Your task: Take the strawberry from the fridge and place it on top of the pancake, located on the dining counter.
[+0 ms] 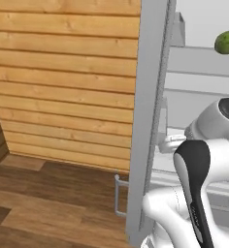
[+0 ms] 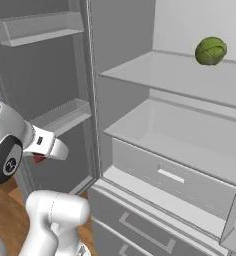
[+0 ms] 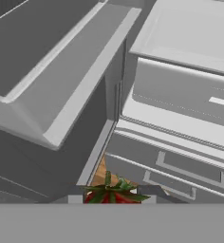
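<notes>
My gripper (image 3: 112, 197) is shut on the strawberry (image 3: 103, 199), a small red berry with green leaves held between the two dark fingertips (image 3: 75, 197). In the right base view the strawberry (image 2: 39, 159) shows as a red spot under the white hand, in front of the open left door of the fridge (image 2: 140, 125). The fridge (image 1: 148, 121) stands open, with white shelves and two lower drawers (image 3: 180, 166). The pancake and the dining counter are out of view.
A round green leafy ball (image 2: 210, 51) sits on the upper fridge shelf, also the green ball (image 1: 226, 42) in the left base view. Door shelves (image 2: 60, 117) jut out close to the hand. A wooden wall (image 1: 63, 82) and wood floor lie left of the fridge door.
</notes>
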{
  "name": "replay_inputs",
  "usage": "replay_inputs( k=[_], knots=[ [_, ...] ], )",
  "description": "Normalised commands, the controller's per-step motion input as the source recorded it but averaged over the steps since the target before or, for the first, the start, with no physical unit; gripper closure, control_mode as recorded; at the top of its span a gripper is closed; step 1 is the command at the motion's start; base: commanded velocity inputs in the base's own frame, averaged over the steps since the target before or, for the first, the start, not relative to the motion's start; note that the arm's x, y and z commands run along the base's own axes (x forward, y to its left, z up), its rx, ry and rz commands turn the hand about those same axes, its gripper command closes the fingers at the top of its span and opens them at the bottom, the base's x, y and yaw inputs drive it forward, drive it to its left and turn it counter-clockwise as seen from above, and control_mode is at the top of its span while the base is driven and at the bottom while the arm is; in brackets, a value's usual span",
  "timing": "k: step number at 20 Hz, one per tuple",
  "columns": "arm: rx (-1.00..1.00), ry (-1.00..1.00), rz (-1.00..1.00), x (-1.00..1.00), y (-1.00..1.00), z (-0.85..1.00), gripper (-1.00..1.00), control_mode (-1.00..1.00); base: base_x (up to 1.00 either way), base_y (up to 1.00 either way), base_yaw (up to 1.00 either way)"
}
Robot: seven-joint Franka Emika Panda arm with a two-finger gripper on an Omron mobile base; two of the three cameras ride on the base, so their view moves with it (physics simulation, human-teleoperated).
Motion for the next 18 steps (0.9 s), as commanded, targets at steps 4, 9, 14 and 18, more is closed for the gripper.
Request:
replay_inputs(
  k=[4,9,14,18],
  knots=[
    [0.00,0.00,0.00,0.00,0.00,0.00,1.00,1.00,-0.43,-0.09,0.10],
    [0.00,0.00,0.00,0.00,0.00,0.00,1.00,1.00,-0.87,-0.06,0.31],
    [0.00,0.00,0.00,0.00,0.00,0.00,1.00,1.00,-0.92,-0.13,0.41],
    [0.00,0.00,0.00,0.00,0.00,0.00,1.00,1.00,-0.99,-0.38,0.57]
  ],
)
